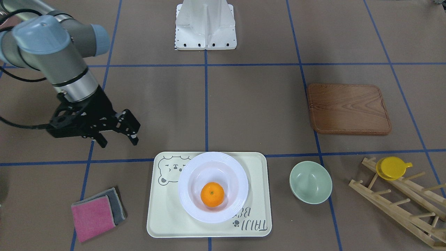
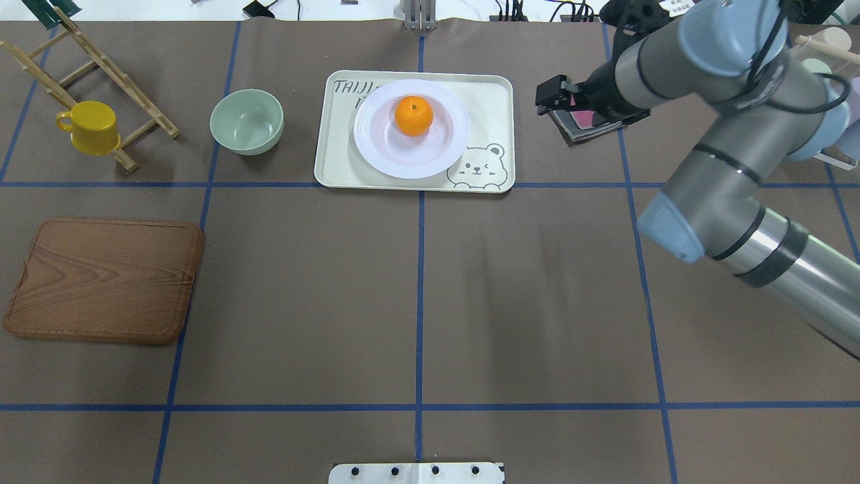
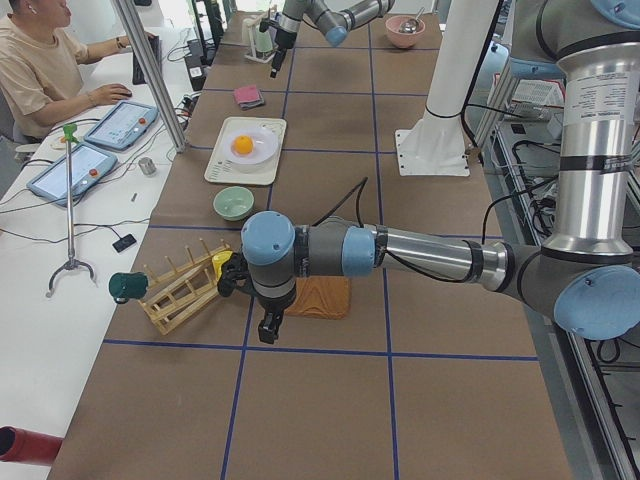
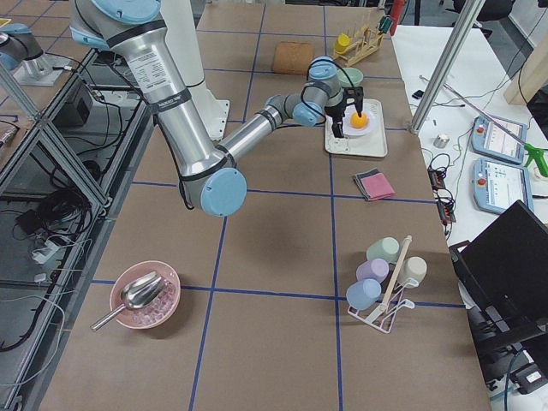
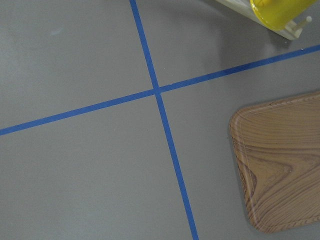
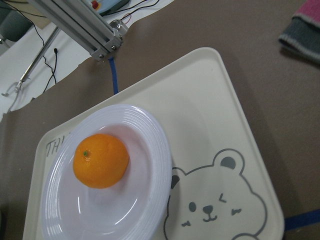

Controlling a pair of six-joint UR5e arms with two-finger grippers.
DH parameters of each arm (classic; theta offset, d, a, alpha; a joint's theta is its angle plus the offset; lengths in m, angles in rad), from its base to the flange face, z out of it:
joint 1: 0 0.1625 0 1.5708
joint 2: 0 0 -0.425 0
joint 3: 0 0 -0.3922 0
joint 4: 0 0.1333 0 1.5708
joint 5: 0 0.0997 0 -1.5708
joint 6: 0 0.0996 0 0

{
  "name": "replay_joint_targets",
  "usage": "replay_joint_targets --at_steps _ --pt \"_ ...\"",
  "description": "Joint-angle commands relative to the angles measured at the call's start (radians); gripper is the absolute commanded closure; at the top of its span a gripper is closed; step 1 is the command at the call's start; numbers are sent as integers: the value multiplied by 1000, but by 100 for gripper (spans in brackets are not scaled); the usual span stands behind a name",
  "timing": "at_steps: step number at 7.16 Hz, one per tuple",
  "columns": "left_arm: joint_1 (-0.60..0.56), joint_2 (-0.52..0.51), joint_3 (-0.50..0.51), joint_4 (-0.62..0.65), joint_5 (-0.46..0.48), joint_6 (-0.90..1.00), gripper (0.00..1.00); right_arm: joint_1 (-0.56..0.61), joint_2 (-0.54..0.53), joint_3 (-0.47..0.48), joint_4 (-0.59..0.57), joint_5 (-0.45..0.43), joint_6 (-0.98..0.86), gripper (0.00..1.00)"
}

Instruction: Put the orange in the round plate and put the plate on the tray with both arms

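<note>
The orange [image 1: 212,194] lies in the sunken centre of the white round plate [image 1: 240,188], and the plate rests on the cream bear tray [image 1: 258,195]. My right gripper [image 1: 118,141] hangs open and empty above the table, beside the tray's bear corner and apart from it. Its wrist view looks down on the orange [image 6: 100,160], the plate [image 6: 155,150] and the tray [image 6: 210,100]. The left gripper [image 3: 268,328] shows only in the exterior left view, far from the tray, above bare table near the wooden board; it is empty, but I cannot tell whether it is open or closed.
A pale-green bowl [image 1: 310,181] sits next to the tray. A wooden board [image 1: 348,108] and a wooden rack holding a yellow cup [image 1: 392,168] lie beyond it. Pink and grey cloths [image 1: 97,212] lie below the right gripper. A person [image 3: 35,60] sits at a side table.
</note>
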Motion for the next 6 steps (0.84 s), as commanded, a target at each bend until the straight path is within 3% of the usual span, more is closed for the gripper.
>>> replay_joint_targets --at_steps 1,3,6 --pt "1 2 4 -19 10 -35 1 159 -140 -1 -57 144 -453 0" --pt "3 2 -6 -13 11 -40 1 298 -267 -1 -115 228 -803 0" --pt "6 11 -7 -17 31 -38 1 475 -406 0 -259 252 -1267 0"
